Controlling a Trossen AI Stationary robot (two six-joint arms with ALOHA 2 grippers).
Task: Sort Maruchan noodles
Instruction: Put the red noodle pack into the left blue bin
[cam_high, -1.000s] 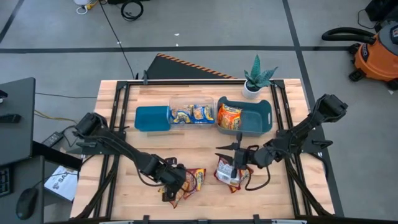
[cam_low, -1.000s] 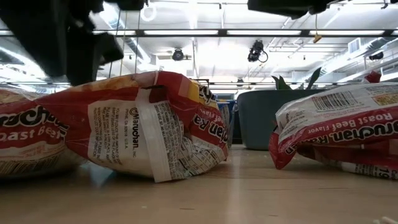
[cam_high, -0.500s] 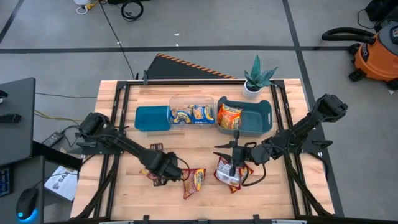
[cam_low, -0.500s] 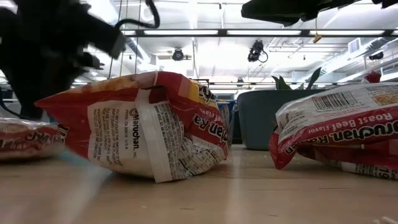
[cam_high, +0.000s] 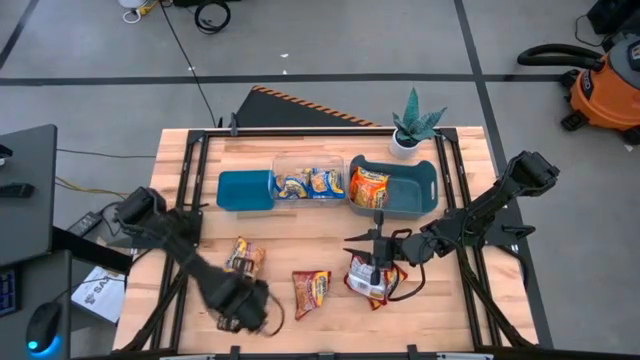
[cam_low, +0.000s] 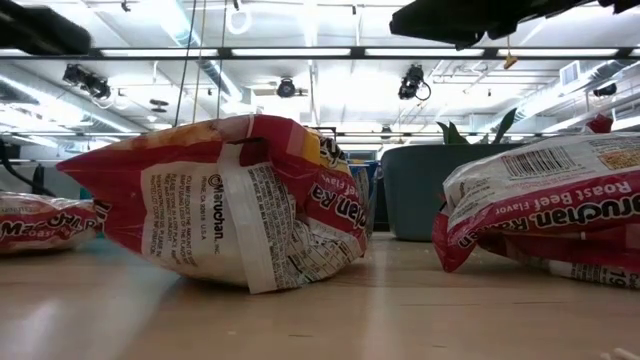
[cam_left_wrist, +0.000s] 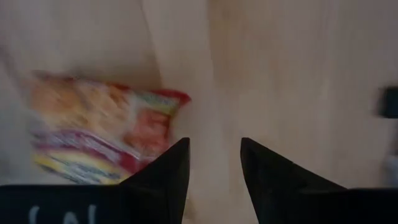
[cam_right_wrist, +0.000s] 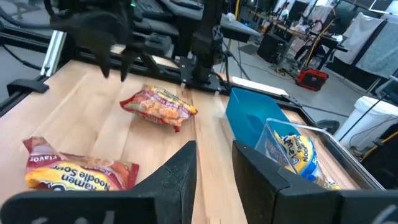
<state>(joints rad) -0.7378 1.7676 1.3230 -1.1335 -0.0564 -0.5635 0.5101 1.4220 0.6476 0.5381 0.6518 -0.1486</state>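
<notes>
Four red Maruchan packets lie near the table's near edge. One (cam_high: 243, 257) is at the left, one (cam_high: 312, 290) in the middle, and a crumpled pile (cam_high: 372, 280) lies to the right. My left gripper (cam_high: 243, 310) (cam_left_wrist: 214, 155) is open, toward the near edge from the left packet (cam_left_wrist: 106, 137) and apart from it. My right gripper (cam_high: 383, 250) (cam_right_wrist: 214, 165) is open and hovers over the far side of the pile. Blue-and-yellow packets (cam_high: 308, 183) sit in the clear bin. An orange packet (cam_high: 369, 187) leans in the teal bin (cam_high: 425, 190).
A teal lid or box (cam_high: 246, 190) sits left of the clear bin. A potted plant (cam_high: 412, 125) stands at the far right corner. Black rails (cam_high: 190, 190) run along both table sides. Bare wood lies between the bins and the packets.
My left gripper moved a red packet from beside the middle packet toward the table's left. It then drew back toward the near edge, and the packet now lies free on the wood. The right arm kept still.
</notes>
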